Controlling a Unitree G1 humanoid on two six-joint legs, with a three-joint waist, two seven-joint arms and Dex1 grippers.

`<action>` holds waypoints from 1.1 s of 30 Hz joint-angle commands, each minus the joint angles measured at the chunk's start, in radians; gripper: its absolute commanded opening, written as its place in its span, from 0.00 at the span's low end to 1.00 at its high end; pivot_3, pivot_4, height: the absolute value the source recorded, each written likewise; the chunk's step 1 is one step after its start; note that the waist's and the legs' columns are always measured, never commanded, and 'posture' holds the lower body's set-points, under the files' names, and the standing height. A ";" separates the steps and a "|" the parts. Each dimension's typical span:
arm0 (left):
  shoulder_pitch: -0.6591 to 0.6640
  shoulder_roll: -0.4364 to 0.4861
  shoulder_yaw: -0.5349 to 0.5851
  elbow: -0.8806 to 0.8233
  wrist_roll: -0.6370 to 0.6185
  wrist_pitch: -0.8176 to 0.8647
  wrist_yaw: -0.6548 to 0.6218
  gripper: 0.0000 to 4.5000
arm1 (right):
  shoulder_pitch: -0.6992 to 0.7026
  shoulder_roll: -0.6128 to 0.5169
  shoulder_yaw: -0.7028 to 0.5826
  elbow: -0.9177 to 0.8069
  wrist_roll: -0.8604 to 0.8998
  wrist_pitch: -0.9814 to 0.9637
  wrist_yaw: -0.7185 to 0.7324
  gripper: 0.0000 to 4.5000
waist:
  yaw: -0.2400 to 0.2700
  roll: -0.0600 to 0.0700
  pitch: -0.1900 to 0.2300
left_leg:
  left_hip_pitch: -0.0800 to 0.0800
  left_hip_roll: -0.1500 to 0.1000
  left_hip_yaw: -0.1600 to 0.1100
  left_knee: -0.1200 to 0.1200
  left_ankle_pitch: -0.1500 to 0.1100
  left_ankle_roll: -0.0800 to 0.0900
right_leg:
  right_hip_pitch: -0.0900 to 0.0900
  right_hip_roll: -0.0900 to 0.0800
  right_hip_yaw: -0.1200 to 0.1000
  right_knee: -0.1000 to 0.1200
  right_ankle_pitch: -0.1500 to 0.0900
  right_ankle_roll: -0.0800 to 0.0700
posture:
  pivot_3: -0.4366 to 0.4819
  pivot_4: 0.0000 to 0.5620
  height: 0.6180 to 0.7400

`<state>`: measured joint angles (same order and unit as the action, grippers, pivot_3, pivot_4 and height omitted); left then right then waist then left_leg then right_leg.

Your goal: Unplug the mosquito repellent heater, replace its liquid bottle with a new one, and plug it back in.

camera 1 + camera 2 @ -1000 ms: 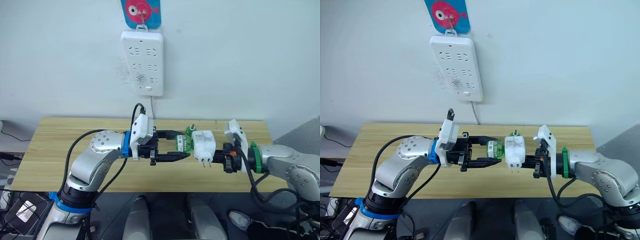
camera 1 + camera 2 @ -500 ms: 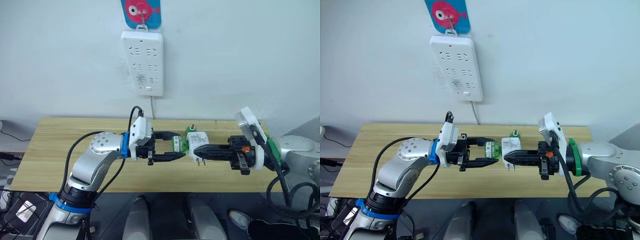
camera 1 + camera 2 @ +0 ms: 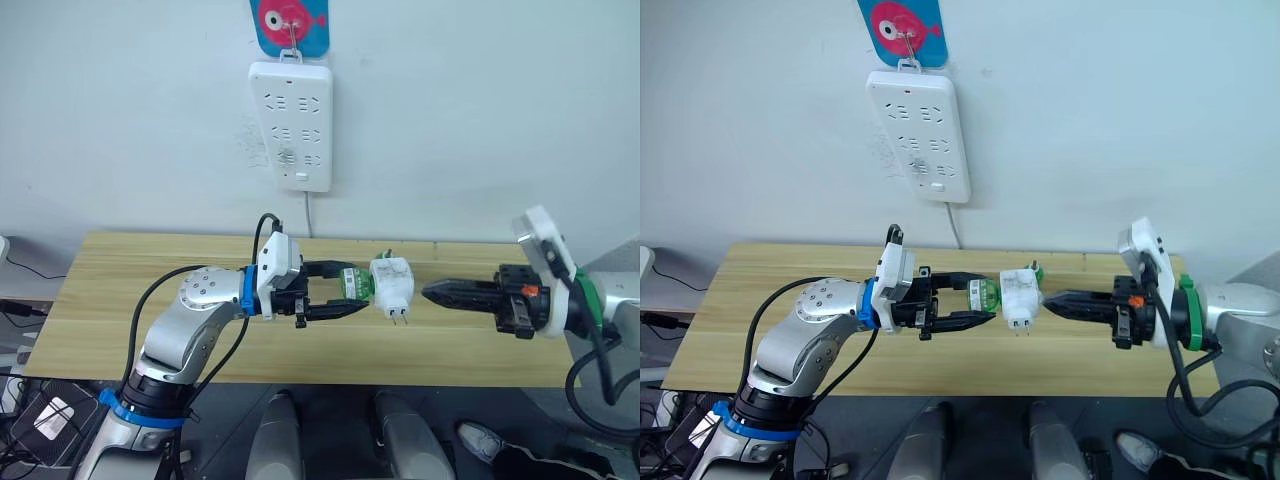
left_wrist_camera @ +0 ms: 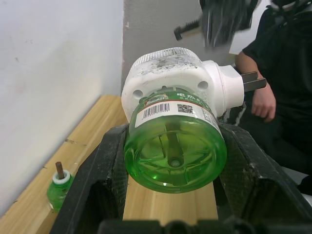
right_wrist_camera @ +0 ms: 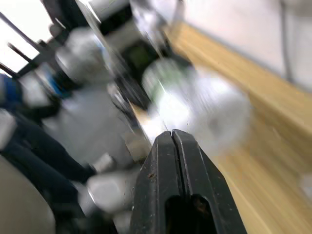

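At frame centre, the left hand (image 3: 335, 292) clamps the green bottle (image 4: 174, 146) with the mosquito repellent heater (image 3: 391, 285) attached, while the right hand (image 3: 432, 292), fingers together, points at it from just beside.

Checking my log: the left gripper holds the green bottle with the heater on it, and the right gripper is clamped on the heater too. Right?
Not quite. The left gripper does hold the green bottle with the heater on it, but the right gripper is shut on nothing and clear of the heater, as the left eye view shows.
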<state>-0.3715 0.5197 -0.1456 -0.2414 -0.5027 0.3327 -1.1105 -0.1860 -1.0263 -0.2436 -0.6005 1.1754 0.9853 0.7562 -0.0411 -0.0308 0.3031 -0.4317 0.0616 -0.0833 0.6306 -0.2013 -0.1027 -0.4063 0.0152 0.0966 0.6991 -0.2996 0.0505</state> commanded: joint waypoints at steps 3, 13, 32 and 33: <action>-0.011 -0.017 0.015 -0.020 -0.021 -0.024 -0.006 0.51 | 0.070 -0.031 0.102 -0.080 -0.233 -0.173 0.144 0.00 | -0.004 0.000 0.000 | 0.000 0.000 0.000 0.000 0.000 0.000 | 0.000 0.000 0.000 0.000 0.000 0.000 | 0.41 0.46 0.96; 0.001 -0.008 -0.001 -0.033 -0.009 -0.039 -0.034 0.51 | -0.063 0.112 0.184 -0.104 -0.164 -0.142 0.096 0.00 | -0.010 0.000 0.000 | 0.000 0.000 0.000 0.000 0.000 0.000 | 0.000 0.000 0.000 0.000 0.000 0.000 | 0.42 0.46 0.96; -0.004 0.017 -0.045 -0.080 0.021 -0.101 -0.080 0.51 | -0.182 0.174 0.151 -0.015 -0.003 -0.026 0.024 0.00 | -0.010 0.000 0.000 | 0.000 0.000 0.000 0.000 0.000 0.000 | 0.000 0.000 0.000 0.000 0.000 0.000 | 0.42 0.45 0.96; -0.005 0.016 -0.044 -0.081 0.019 -0.098 -0.077 0.51 | -0.184 0.174 0.151 -0.014 0.000 -0.024 0.023 0.00 | -0.010 0.000 0.000 | 0.000 0.000 0.000 0.000 0.000 0.000 | 0.000 0.000 0.000 0.000 0.000 0.000 | 0.42 0.45 0.96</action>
<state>-0.3724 0.5432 -0.1512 -0.2450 -0.4726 0.2496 -1.1561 -0.3488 -0.8575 -0.0571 -0.6043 1.1510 0.9707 0.7953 -0.0510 -0.0308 0.3031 -0.4316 0.0618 -0.0836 0.6305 -0.2013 -0.1027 -0.4062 0.0153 0.0965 0.6993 -0.2996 0.0505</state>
